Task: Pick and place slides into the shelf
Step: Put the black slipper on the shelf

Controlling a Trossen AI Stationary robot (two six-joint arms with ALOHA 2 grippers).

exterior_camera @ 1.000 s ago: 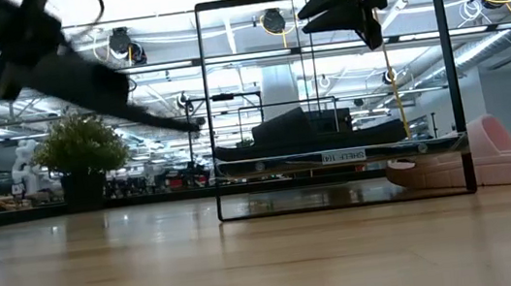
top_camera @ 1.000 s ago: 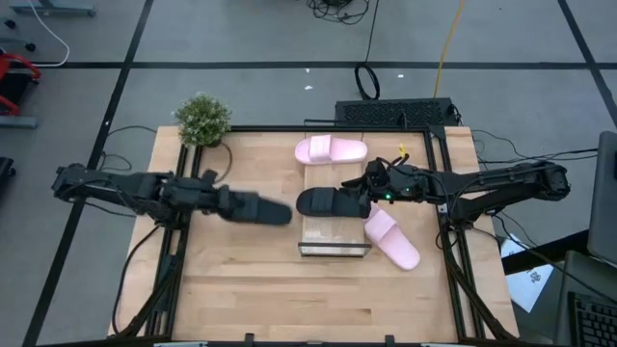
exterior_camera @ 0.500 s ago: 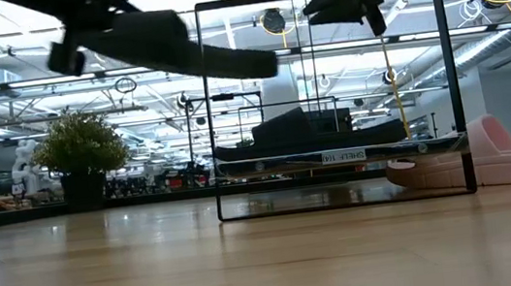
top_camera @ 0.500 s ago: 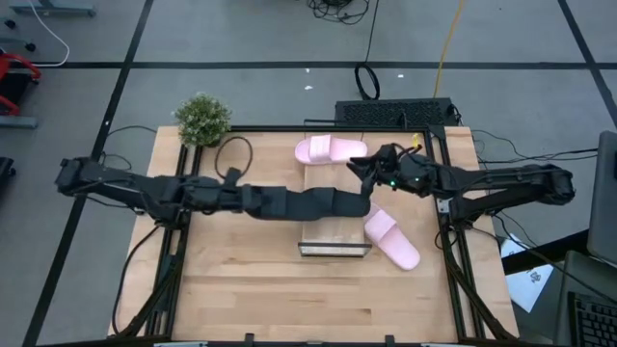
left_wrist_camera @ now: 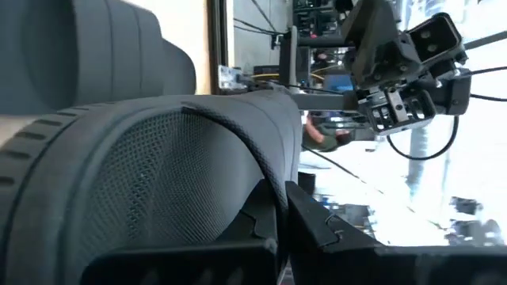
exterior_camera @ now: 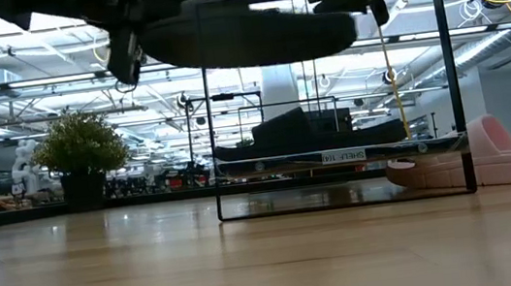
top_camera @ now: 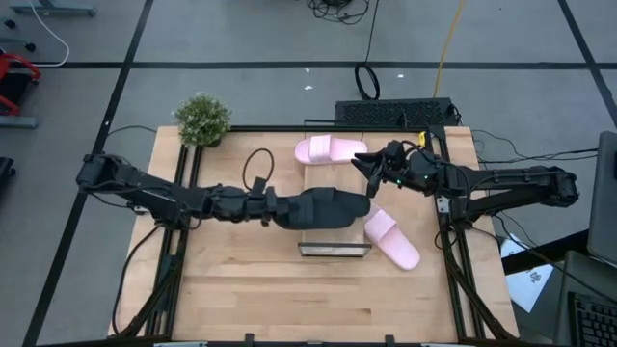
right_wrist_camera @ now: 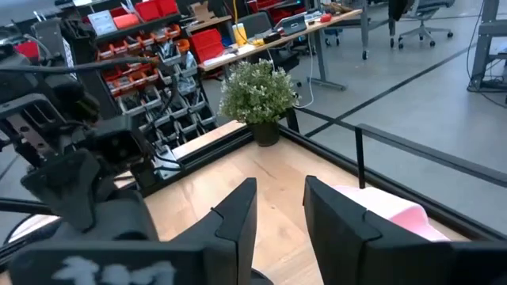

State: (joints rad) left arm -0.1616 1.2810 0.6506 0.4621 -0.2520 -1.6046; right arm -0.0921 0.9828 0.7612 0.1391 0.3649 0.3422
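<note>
We judged the black slide [top_camera: 323, 208], clenched in the left gripper [top_camera: 280, 209] above the shelf [top_camera: 335, 248], light, soft and best pinched at its strap, while the right gripper [top_camera: 367, 164] hung empty, fingers apart.

The left arm reaches across the table toward the middle. Its left gripper [top_camera: 280, 207] is shut tight on a black slide [top_camera: 323, 207], held up off the table. The right arm reaches in from the right, and the right gripper [top_camera: 364, 162] hangs empty, fingers a little apart.
</note>
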